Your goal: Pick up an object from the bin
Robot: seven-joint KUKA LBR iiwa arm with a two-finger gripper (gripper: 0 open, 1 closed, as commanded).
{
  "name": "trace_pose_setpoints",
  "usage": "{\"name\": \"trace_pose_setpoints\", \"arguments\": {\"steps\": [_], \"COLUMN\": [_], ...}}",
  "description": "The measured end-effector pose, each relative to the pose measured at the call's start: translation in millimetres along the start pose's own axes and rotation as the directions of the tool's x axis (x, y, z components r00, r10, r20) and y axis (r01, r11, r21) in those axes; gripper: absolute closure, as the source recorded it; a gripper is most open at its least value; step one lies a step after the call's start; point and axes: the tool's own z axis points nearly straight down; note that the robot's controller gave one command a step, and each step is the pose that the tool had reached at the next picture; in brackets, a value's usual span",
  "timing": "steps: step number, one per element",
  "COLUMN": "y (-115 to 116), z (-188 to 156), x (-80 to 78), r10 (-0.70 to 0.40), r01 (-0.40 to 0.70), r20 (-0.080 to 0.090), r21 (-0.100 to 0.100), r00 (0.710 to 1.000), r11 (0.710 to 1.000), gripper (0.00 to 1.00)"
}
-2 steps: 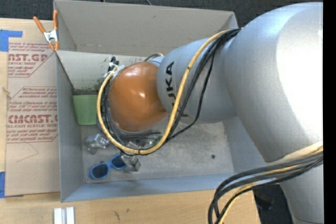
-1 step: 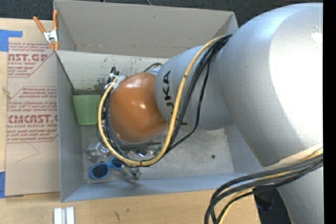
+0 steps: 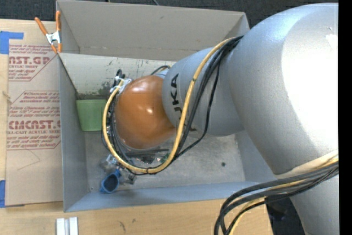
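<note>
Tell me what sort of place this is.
Most likely a robotics lab's grasping test cell, not a home or shop. A large silver robot arm with yellow and black cables along it reaches into a grey metal bin, where a pale green block and a small blue thing lie loose.

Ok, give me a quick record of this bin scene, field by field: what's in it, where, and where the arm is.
bin: grey metal, open top
arm: reaches in from the right, wrist over the bin's left half
orange cover: on the wrist, hiding what lies under it
green thing: against the left wall, its right part hidden by the wrist
blue thing: small, in the front left corner, just in front of the wrist
held: cannot tell
</note>
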Motion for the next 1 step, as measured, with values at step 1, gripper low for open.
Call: {"name": "trace_pose_setpoints", "arguments": {"steps": [1], "y": [16.5], "z": [-126.0], "x": [-29.9], "r10": [-0.007], "r01": [0.007], "r20": [0.009], "r21": [0.006], "r00": [1.000], "r11": [1.000], "gripper": [1.00]}}
